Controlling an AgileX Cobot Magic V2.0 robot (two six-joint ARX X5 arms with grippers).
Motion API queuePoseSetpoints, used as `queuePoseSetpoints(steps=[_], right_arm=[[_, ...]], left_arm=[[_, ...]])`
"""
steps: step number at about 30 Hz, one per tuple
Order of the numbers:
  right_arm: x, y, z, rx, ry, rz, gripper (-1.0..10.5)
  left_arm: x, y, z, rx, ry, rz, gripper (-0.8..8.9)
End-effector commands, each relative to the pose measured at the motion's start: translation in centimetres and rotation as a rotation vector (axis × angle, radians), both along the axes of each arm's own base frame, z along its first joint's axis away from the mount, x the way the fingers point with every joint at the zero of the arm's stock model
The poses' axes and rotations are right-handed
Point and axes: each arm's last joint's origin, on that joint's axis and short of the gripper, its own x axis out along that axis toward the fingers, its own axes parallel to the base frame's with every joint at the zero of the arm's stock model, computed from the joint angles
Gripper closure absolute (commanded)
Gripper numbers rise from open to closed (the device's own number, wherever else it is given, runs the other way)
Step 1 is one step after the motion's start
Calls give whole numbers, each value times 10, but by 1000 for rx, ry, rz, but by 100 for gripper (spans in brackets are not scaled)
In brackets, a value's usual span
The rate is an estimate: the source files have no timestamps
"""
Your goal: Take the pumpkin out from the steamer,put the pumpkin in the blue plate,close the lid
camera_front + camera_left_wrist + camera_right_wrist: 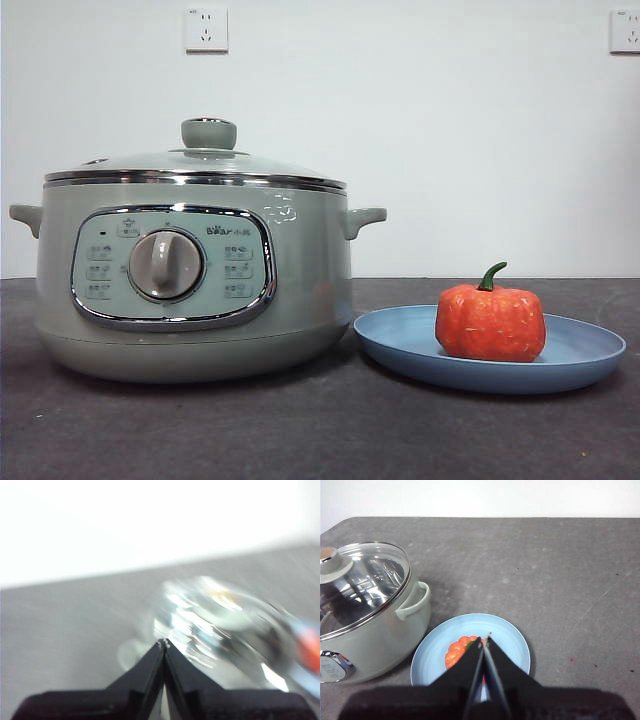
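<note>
Pumpkin: I see the pumpkin [490,322] sitting upright in the blue plate [585,352], green stem curving up. In the front view it stands near the plate's middle.

Blue plate: It lies flat on the dark grey worktop [320,430], on the right of the scene, just beside the steamer [300,290]. From the front view I cannot tell whether its rim touches the pot's base.

Steamer: It stands on the left of the worktop, control panel and grey dial facing the front camera, one side handle pointing toward the plate.

Lid: I find the lid [200,165] seated on the steamer, chrome rim level all round, sage-green knob on top. The right wrist view shows the pot's shiny inside through the glass.

Left tool: The left tool [164,642] has its two black jaws pressed together at the tips, with nothing between them. Its camera picture is blurred; I make out only the lid's glass past the tips, and an orange smear at the edge.

Right tool: The right tool [485,639] hangs back on the near side of the plate, jaws together and empty, tips over the pumpkin in its own view.

Front view: Neither arm shows there.

Wall: Two white sockets [206,29] sit high on the far wall.
</note>
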Motion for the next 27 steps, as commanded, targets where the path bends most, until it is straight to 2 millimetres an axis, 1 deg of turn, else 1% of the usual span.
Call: queuePoseSetpoints(steps=[1,5,9,15,20,27], right_arm=[[0,0,-1,6,0,-4,962],[0,0,-1,5,0,-3,962],[0,0,-1,6,0,-4,962],[0,0,-1,5,0,-3,962],[0,0,-1,5,0,-3,962],[0,0,-1,5,0,-3,962]], left_arm=[[2,7,-25,-17,-59,101,816],[7,12,-61,-14,-116,183,816],[20,14,-98,-12,-125,210,816],[32,14,-138,-9,-86,213,816],[33,14,-155,-7,-53,218,816],[32,15,-166,-25,33,237,816]])
